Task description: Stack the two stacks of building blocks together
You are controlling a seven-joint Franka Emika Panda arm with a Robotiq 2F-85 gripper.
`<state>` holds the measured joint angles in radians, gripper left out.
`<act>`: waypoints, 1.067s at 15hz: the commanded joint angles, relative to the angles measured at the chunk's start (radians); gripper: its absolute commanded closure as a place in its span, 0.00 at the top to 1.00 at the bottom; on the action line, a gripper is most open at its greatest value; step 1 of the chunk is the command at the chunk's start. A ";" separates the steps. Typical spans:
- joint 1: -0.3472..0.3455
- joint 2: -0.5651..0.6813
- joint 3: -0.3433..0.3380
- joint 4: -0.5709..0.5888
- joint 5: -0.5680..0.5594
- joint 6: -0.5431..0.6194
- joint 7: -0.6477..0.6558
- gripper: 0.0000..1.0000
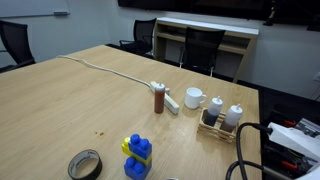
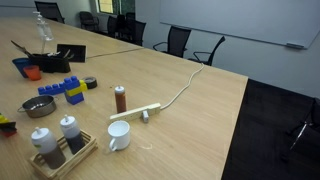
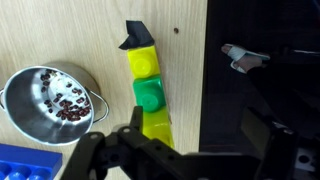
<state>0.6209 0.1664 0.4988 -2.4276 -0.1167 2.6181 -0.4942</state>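
A blue and yellow stack of building blocks (image 1: 137, 155) stands on the wooden table, also seen in an exterior view (image 2: 65, 90); its blue edge (image 3: 30, 163) shows at the bottom left of the wrist view. The other stack (image 3: 148, 90), yellow and green, lies along the table's edge with a black piece at its far end. It shows as a sliver at an exterior view's left border (image 2: 4, 122). My gripper (image 3: 195, 125) hovers over that stack's near end, open, nothing between its fingers. Neither exterior view shows the gripper.
A metal bowl of beans (image 3: 45, 100) sits between the stacks. A tape roll (image 1: 85, 164), a brown shaker bottle (image 1: 159, 99), a power strip with cable (image 1: 171, 101), a white mug (image 1: 194, 98) and a shaker rack (image 1: 222, 117) stand on the table. Dark floor (image 3: 260, 30) drops off beside the yellow-green stack.
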 commanded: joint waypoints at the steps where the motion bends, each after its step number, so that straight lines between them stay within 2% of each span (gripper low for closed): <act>1: -0.024 0.007 0.022 0.002 -0.013 -0.001 0.012 1.00; 7: -0.024 0.006 0.022 0.004 -0.013 -0.001 0.013 1.00; 11: -0.043 0.045 0.030 0.024 0.018 0.018 -0.036 1.00; 16: -0.048 0.083 0.013 0.056 -0.059 0.011 -0.018 1.00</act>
<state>0.5957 0.2221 0.4999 -2.3962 -0.1269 2.6301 -0.5087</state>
